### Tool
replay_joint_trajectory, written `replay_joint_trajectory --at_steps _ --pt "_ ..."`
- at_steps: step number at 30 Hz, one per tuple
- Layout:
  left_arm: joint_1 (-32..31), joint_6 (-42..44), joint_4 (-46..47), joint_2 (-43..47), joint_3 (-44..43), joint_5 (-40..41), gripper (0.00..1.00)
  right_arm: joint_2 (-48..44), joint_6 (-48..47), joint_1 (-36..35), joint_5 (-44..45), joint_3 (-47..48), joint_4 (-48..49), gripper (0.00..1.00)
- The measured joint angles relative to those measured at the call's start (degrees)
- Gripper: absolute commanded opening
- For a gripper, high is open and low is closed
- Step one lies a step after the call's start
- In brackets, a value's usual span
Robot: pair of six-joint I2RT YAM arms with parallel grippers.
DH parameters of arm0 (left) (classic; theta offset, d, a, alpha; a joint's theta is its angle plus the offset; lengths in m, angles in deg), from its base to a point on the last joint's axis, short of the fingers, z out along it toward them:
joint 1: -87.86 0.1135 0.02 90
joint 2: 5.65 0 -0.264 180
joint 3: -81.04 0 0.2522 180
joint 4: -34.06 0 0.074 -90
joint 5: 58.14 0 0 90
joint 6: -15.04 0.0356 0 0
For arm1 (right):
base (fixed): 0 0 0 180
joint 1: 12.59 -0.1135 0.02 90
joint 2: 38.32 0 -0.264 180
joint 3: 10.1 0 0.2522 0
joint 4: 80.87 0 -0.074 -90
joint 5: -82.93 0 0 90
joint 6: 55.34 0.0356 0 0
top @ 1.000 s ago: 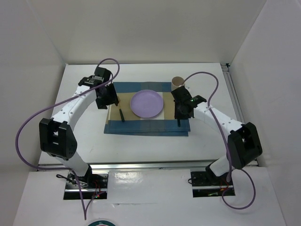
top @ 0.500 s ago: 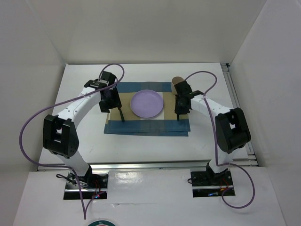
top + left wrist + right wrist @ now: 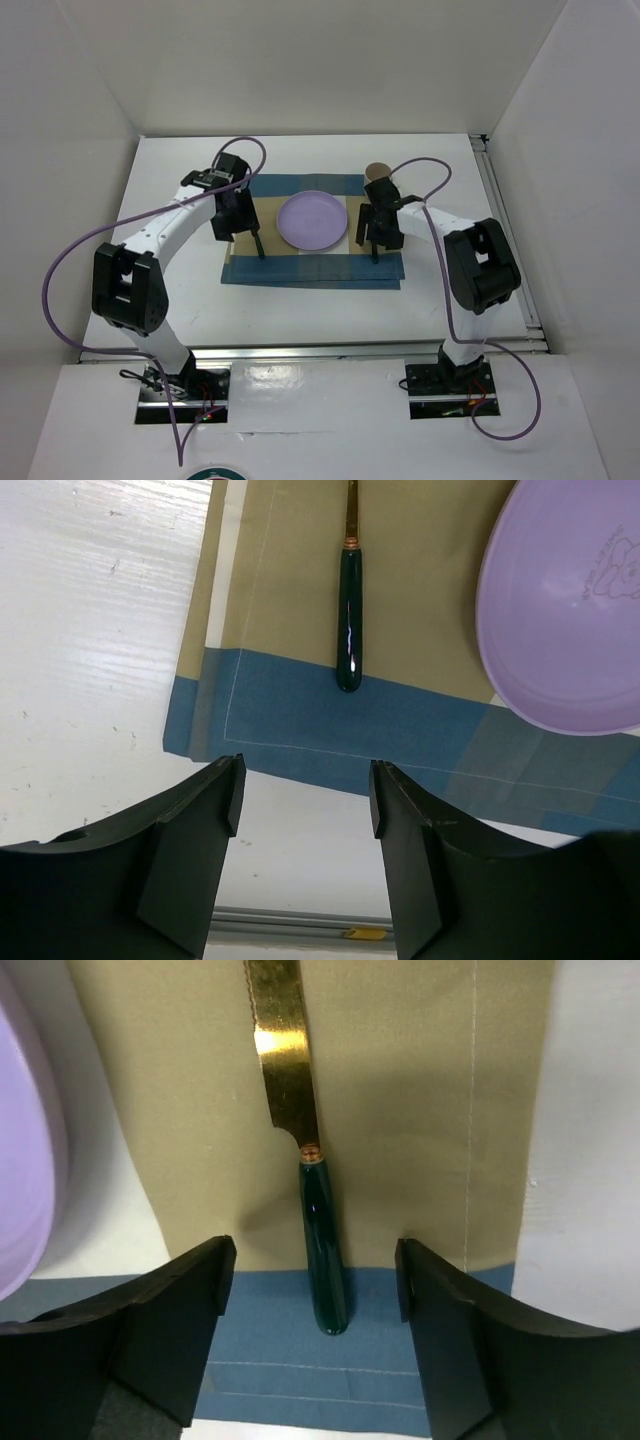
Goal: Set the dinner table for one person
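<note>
hovering over the left end of the placemat (image 3: 310,272), the left gripper (image 3: 305,780) has its claw well apart with nothing in it. ahead of it lies a green-handled utensil (image 3: 349,615), handle toward the robot, just left of the plate (image 3: 313,220). that is the usual fork side, though its head is cut off in the wrist view and i cannot tell what it is. the purple plate sits mid-mat, the anchor the cutlery lines up against. the mat lies flat at the centre of the dinner table (image 3: 300,315), whose broad white top spreads well beyond it on every side. right of the plate, a knife (image 3: 321,1230) with a gold blade lies on the tan panel, handle near. the right gripper (image 3: 315,1270) stands over it with jaws spread wide to either side of the handle, touching nothing — so the knife looks set down, not held. a brown cup (image 3: 377,172) stands by the mat's far right corner, beyond the knife, where a drink belongs.
</note>
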State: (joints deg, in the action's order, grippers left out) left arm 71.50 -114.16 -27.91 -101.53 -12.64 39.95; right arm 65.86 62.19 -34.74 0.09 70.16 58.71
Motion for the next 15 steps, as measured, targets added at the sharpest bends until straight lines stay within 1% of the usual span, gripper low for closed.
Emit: replay_joint_trajectory --at_steps 1,2,3,5,8,11,15 --pt "0.0 0.2 -0.5 0.0 -0.3 0.0 0.69 -0.4 0.2 -0.2 0.6 0.2 -0.4 0.85" --pt "0.0 0.3 -1.2 0.0 -0.7 -0.1 0.69 -1.2 0.4 -0.5 1.4 0.3 -0.7 0.94" --pt "0.0 0.5 -1.6 0.2 -1.2 -0.3 0.69 -2.5 0.8 -0.7 2.1 0.3 -1.1 1.00" --pt "0.0 1.5 -1.9 1.2 -1.9 -0.4 0.69 -6.6 0.9 -0.9 3.3 0.2 -2.6 1.00" --pt "0.0 3.0 -2.2 5.0 -2.4 -0.7 0.72 -16.1 2.0 0.2 5.5 0.3 -4.1 1.00" --pt "-0.2 4.8 -2.7 10.5 -3.8 -1.6 0.73 -25.2 4.3 3.6 8.8 0.4 -6.1 1.00" --pt "-0.5 6.4 -2.5 17.3 -4.9 -3.0 0.74 -33.8 6.6 8.0 13.9 -1.1 -9.0 1.00"
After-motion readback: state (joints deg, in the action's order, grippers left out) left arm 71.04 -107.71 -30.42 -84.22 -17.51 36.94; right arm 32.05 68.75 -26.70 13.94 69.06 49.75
